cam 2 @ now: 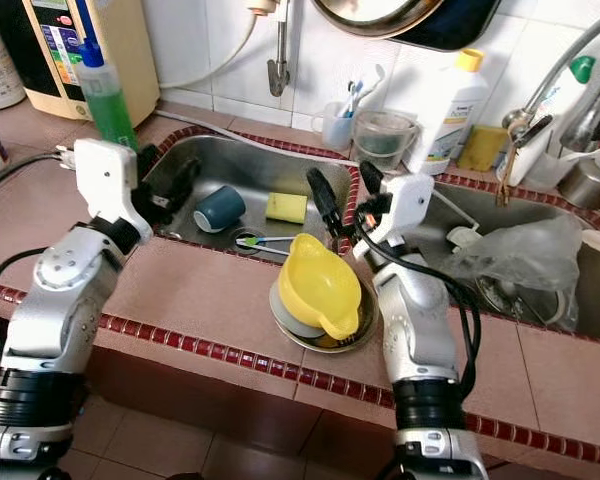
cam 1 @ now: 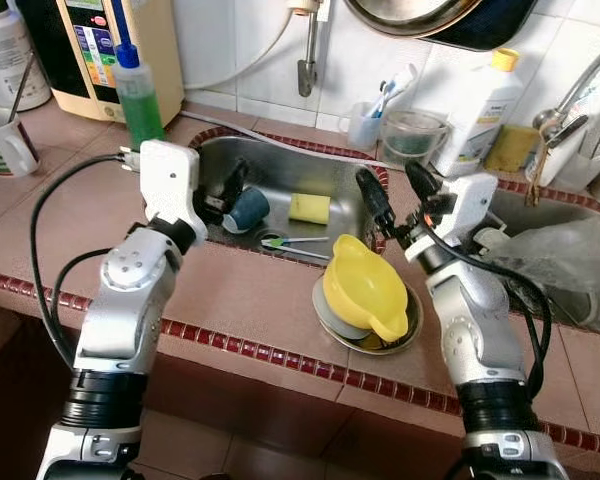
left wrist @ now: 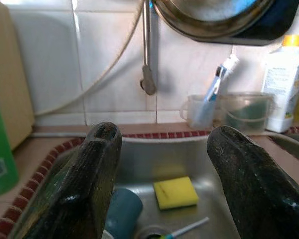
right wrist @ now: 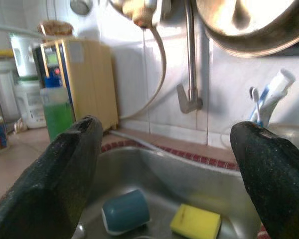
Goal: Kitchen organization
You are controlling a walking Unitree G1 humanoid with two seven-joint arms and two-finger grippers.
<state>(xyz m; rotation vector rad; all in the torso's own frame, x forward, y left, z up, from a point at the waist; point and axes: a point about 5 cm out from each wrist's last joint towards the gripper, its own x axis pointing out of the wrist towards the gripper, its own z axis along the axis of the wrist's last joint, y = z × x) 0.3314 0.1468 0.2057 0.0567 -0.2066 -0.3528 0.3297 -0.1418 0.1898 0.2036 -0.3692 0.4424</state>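
Blue cup (cam 1: 247, 209) lies in the sink (cam 1: 280, 170) just beside the spread left claw (cam 1: 223, 196).

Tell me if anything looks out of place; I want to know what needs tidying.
A blue cup lies tipped on its side in the sink, beside a loose yellow sponge and a toothbrush by the drain. A yellow bowl sits tilted on plates at the counter edge. Both claws, left and right, are open.

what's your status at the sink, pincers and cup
Left pincer open, over sink's left edge beside blue cup. Right pincer open above sink's right rim. Cup on its side, ungrasped. Yellow sponge beside it.
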